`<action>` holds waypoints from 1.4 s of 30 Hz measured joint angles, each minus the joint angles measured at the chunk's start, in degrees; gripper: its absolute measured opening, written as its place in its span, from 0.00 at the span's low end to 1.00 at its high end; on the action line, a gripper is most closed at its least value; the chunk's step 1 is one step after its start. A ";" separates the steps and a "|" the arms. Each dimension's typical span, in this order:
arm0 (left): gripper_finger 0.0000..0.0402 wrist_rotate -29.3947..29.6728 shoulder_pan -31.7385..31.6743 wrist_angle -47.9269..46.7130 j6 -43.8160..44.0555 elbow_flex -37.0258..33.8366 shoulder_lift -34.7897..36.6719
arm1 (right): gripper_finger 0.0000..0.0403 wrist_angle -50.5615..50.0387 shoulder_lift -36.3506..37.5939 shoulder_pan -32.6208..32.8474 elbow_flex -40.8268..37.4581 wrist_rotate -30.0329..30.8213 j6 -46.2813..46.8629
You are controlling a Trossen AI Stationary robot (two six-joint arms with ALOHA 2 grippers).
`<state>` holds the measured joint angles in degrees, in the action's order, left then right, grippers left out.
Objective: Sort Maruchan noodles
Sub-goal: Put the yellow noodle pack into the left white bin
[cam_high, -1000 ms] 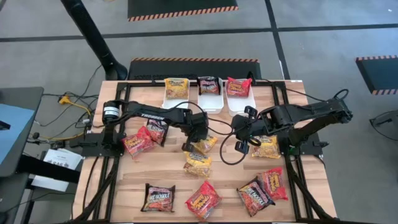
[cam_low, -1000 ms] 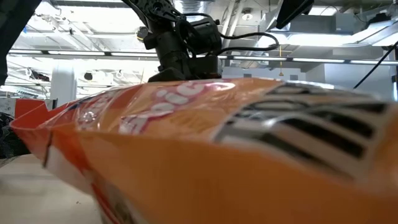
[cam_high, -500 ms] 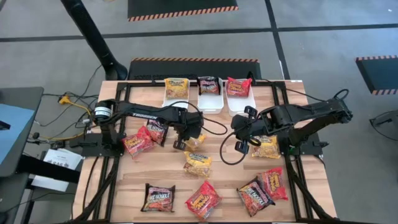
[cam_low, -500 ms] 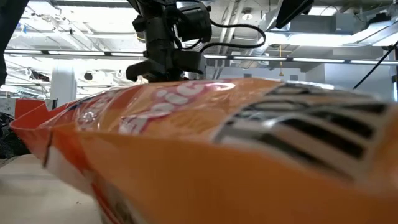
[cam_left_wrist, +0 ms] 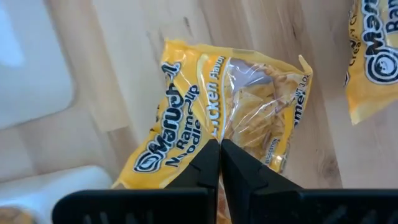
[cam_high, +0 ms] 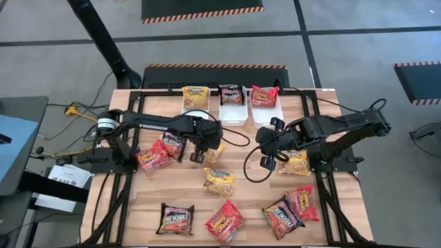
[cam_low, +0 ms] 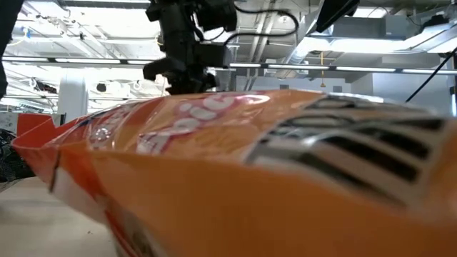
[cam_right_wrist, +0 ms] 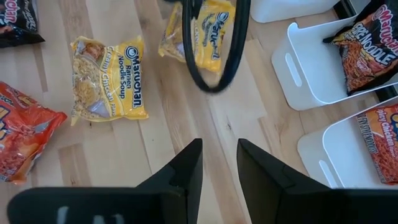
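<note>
Packets of noodles lie scattered over the wooden table (cam_high: 138,200). On the left side, a red packet (cam_high: 152,159) and a dark packet (cam_high: 173,145) rest near the left arm, and another dark one (cam_high: 175,218) lies at the near edge. The left gripper (cam_high: 198,151) hangs above the table in the middle, with its fingers pressed together on the edge of a yellow packet (cam_left_wrist: 230,118), which dangles from them, just in front of the bins. I judge this one is going to the left bin (cam_high: 187,110), where a yellow packet (cam_high: 196,96) already sits. The middle bin (cam_high: 234,114) holds a dark one and the right bin (cam_high: 265,114) a red one. One more yellow packet (cam_high: 219,182) lies flat in the middle, with a red one (cam_high: 224,222) at the near edge.

Such a packet should be light and its wrapper soft, crinkly and a little slippery, while the noodle block inside is brittle. The sealed edge seems the good place to pinch, so the block is not crushed.

On the right side, the right gripper (cam_high: 270,153) waits over the table with its fingers spread and holds nothing; a black cable (cam_right_wrist: 214,43) loops in front of it. Beside it lies a yellow packet (cam_high: 296,163), and near the front two more, dark (cam_high: 281,216) and red (cam_high: 303,202).

The table is pale wood with a black frame, and it stands on a grey floor with striped mats. In the low view an orange-red packet (cam_low: 235,178) fills almost everything, and behind it I see a bright hall with ceiling lights.
</note>
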<state>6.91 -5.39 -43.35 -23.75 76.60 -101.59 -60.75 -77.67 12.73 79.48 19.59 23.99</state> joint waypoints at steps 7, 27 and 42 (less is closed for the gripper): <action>0.00 4.72 0.00 -0.92 -0.24 0.11 5.85 | 0.30 0.00 0.00 0.00 0.02 0.04 -0.02; 0.00 21.90 -15.85 8.08 -9.63 0.15 14.54 | 0.31 -0.04 0.00 0.00 0.02 0.09 -0.02; 0.00 10.01 -31.23 13.11 -8.64 0.17 10.61 | 0.31 0.00 0.00 0.00 0.02 0.09 -0.02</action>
<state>16.91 -36.62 -30.24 -32.39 76.77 -90.98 -60.75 -77.67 12.73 79.50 19.68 23.97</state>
